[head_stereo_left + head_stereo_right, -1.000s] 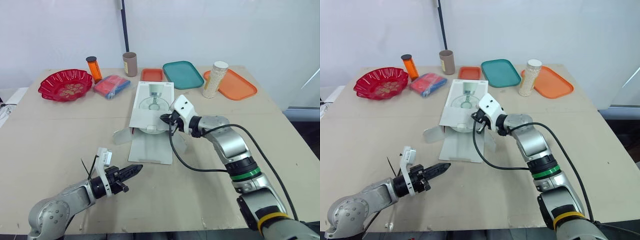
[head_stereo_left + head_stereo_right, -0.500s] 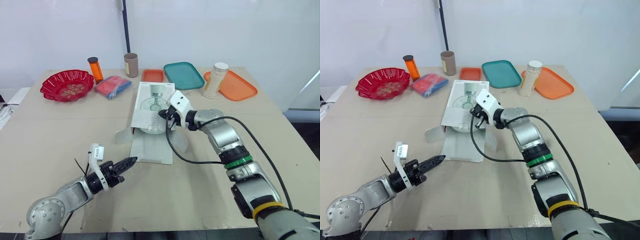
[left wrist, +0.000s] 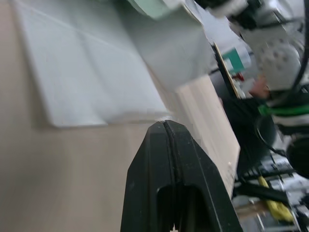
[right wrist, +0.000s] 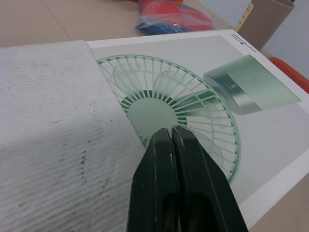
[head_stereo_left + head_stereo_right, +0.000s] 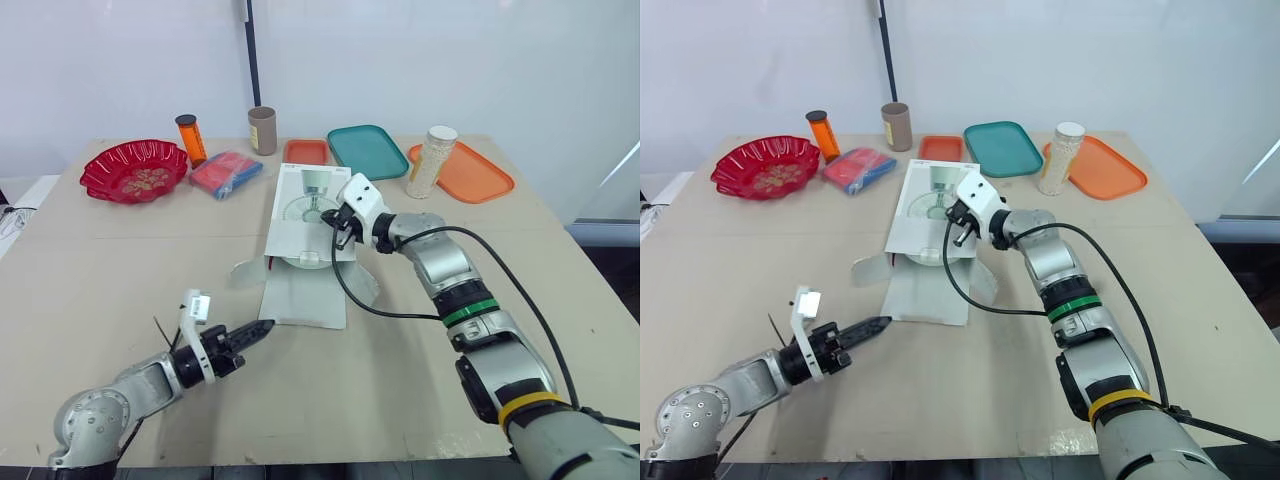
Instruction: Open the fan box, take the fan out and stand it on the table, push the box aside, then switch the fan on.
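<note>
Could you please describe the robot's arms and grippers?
Both arms are silver-grey segments. The left gripper and right gripper each have tapered black fingers. The right arm wears a green ring, a yellow band, a white wrist housing and a looping black cable; the left wrist has a white bracket.

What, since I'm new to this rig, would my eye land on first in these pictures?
The white fan box mid-table, its near flaps spread open, with the right pincer shut over its printed top. Next, the left pincer, shut too, low over the table just short of the box. The red bowl at the far left corner stands out by colour.
</note>
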Action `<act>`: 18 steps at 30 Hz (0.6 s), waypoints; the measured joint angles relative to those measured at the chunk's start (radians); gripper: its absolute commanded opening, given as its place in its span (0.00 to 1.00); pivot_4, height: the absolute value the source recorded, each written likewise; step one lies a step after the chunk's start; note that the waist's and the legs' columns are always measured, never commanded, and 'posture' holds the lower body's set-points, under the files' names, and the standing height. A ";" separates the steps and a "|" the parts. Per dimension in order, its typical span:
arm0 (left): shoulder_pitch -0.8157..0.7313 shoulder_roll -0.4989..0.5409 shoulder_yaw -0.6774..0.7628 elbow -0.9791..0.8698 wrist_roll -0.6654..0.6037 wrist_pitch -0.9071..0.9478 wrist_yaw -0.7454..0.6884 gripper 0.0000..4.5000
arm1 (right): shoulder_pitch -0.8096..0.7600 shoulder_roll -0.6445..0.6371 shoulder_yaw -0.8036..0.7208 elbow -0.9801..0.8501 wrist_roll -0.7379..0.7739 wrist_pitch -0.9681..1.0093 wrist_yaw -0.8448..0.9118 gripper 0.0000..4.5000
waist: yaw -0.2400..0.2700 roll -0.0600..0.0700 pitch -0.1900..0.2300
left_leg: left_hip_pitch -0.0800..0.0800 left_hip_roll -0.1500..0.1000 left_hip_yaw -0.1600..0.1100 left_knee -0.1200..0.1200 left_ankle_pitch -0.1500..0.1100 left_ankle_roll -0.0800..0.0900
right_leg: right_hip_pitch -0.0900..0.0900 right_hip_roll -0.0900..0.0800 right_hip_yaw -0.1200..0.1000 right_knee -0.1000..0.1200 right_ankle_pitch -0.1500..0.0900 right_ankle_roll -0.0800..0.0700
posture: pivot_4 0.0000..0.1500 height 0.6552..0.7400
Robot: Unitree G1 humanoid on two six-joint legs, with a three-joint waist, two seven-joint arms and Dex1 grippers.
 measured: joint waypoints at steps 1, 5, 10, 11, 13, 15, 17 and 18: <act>0.000 -0.004 -0.008 -0.003 0.000 -0.004 -0.002 0.00 | -0.006 0.001 -0.001 0.010 -0.001 -0.004 0.000 0.01 | 0.000 0.000 0.000 | 0.000 0.000 0.000 0.000 0.000 0.000 | 0.000 0.000 0.000 0.000 0.000 0.000 | 1.00 1.00; 0.004 -0.058 -0.038 -0.003 0.030 -0.042 0.008 0.00 | -0.023 0.005 -0.006 0.046 -0.011 -0.022 0.001 0.01 | 0.001 0.000 0.000 | 0.000 0.000 0.000 0.000 0.000 0.000 | 0.000 0.000 0.001 -0.001 0.000 0.000 | 1.00 1.00; 0.001 -0.141 -0.101 0.005 0.099 -0.101 0.044 0.00 | -0.042 0.009 -0.006 0.085 -0.017 -0.040 0.007 0.01 | 0.001 0.000 0.000 | 0.000 0.000 0.000 -0.001 0.000 0.000 | 0.000 0.000 0.001 -0.001 0.000 0.001 | 1.00 1.00; -0.003 -0.166 -0.110 0.010 0.111 -0.116 0.055 0.00 | -0.043 0.010 -0.006 0.087 -0.019 -0.042 0.008 0.01 | 0.001 0.000 0.000 | 0.000 -0.001 0.000 0.000 0.000 0.000 | 0.000 0.000 0.001 -0.001 0.000 0.001 | 1.00 1.00; -0.032 -0.222 -0.132 0.036 0.130 -0.140 0.082 0.00 | -0.050 0.014 -0.006 0.099 -0.023 -0.050 0.009 0.01 | 0.002 0.000 0.000 | 0.000 0.000 0.000 0.000 0.000 0.000 | 0.001 0.000 0.001 -0.002 0.000 0.001 | 1.00 1.00; -0.051 -0.234 -0.130 0.052 0.140 -0.154 0.097 0.00 | -0.053 0.016 -0.006 0.106 -0.025 -0.056 0.011 0.01 | 0.001 0.000 0.000 | 0.000 0.000 0.000 -0.001 0.000 0.000 | 0.000 0.001 0.002 -0.002 0.000 0.001 | 1.00 1.00; -0.082 -0.268 -0.112 0.100 0.157 -0.184 0.124 0.00 | -0.066 0.020 -0.006 0.129 -0.027 -0.066 0.015 0.01 | 0.001 0.001 0.000 | 0.000 0.000 0.001 -0.001 0.000 0.000 | 0.000 0.001 0.002 -0.002 0.000 0.001 | 1.00 1.00; -0.084 -0.269 -0.111 0.103 0.157 -0.186 0.124 0.06 | -0.068 0.020 -0.005 0.133 -0.027 -0.067 0.016 0.00 | 0.001 0.000 0.000 | 0.000 0.000 0.001 -0.001 0.000 0.000 | 0.000 0.001 0.002 -0.002 0.000 0.001 | 1.00 1.00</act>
